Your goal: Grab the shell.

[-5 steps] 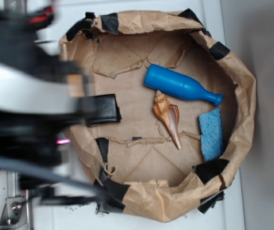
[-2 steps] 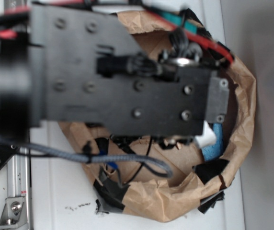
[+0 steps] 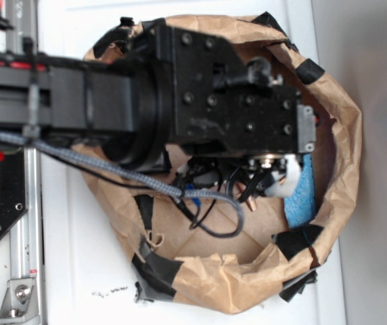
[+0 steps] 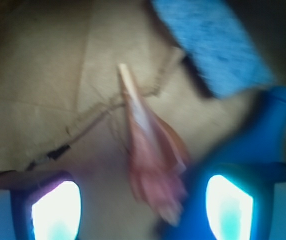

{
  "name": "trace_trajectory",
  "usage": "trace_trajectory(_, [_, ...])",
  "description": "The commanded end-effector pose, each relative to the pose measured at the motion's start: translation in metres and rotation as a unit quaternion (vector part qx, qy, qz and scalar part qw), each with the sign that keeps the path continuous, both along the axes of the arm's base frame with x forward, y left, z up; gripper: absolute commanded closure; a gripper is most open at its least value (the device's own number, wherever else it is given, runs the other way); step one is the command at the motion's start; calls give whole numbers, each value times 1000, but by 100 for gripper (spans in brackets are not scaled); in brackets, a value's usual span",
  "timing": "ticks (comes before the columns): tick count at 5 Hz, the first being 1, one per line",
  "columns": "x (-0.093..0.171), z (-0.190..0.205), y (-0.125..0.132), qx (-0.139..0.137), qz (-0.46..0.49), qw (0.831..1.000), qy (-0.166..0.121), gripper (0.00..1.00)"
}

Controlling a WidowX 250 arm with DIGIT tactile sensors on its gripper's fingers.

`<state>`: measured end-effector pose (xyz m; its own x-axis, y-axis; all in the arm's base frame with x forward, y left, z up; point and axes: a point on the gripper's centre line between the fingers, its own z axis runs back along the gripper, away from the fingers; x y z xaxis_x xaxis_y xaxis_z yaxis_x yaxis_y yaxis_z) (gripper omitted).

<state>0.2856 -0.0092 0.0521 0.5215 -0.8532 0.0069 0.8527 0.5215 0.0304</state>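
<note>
No readable text, labels, brands, numbers or signs anywhere in either view.

place: robot lab bench | evidence: white tabletop (image 3: 78, 271); taped brown-paper bin (image 3: 342, 135); metal rail (image 3: 21, 271)

In the exterior view the arm (image 3: 112, 101) reaches from the left edge across the paper basket (image 3: 346, 135), which fills the middle and right of the frame. The sponge (image 3: 304, 196) lies inside the basket at the right, beside its wall. In the wrist view the shell (image 4: 150, 160) lies in the centre (point toward the top), between the fingers (image 4: 53, 210), the sponge (image 4: 218, 45) at upper right, the bottle (image 4: 268, 130) at right.
</note>
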Motion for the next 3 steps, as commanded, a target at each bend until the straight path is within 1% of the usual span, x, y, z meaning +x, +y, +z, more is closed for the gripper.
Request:
trace_trajectory(1, [-8,-49,-40,120,-64,990,42,0])
trace_trajectory(2, [-9,-53,-36,124,-37,991,45,15])
trace_trajectory(3, [-12,-42,-31,97,-22,994,40,100])
